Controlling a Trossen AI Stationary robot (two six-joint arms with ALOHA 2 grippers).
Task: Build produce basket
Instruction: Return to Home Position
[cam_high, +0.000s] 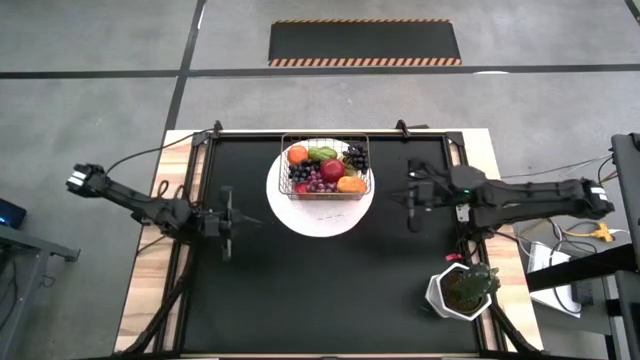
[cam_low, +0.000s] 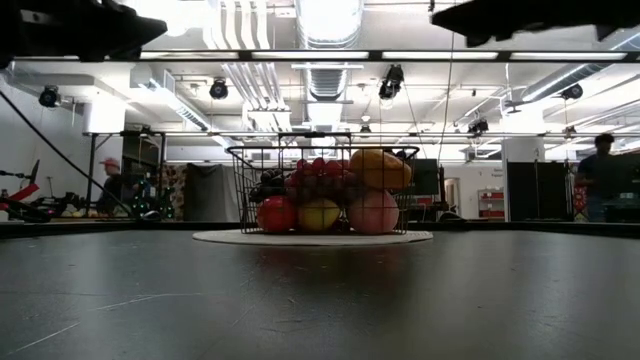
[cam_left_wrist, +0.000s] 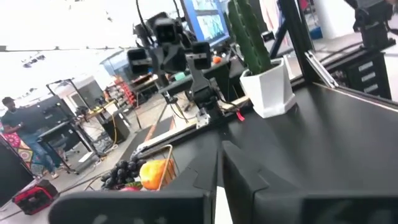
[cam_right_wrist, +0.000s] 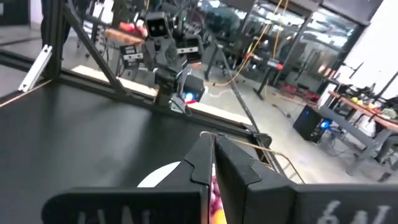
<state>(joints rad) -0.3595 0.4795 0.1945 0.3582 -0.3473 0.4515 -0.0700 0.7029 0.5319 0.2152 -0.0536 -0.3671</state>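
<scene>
The dark wire basket (cam_high: 326, 170) stands on a round white plate (cam_high: 320, 212) at the table's far middle. It holds the produce: an orange (cam_high: 298, 155), a red apple (cam_high: 332, 170), dark grapes (cam_high: 355, 158) and others. The low view shows the basket (cam_low: 320, 190) with fruit piled to its rim. My left gripper (cam_high: 250, 222) hovers left of the plate, shut and empty; its fingers (cam_left_wrist: 219, 163) point toward the basket. My right gripper (cam_high: 398, 197) hovers right of the plate, shut and empty, and also shows in the right wrist view (cam_right_wrist: 212, 155).
A white hexagonal pot with a green plant (cam_high: 462, 290) stands at the table's near right corner; it also shows in the left wrist view (cam_left_wrist: 267, 87). The black mat (cam_high: 320, 290) covers the table. People stand in the room beyond (cam_low: 112, 180).
</scene>
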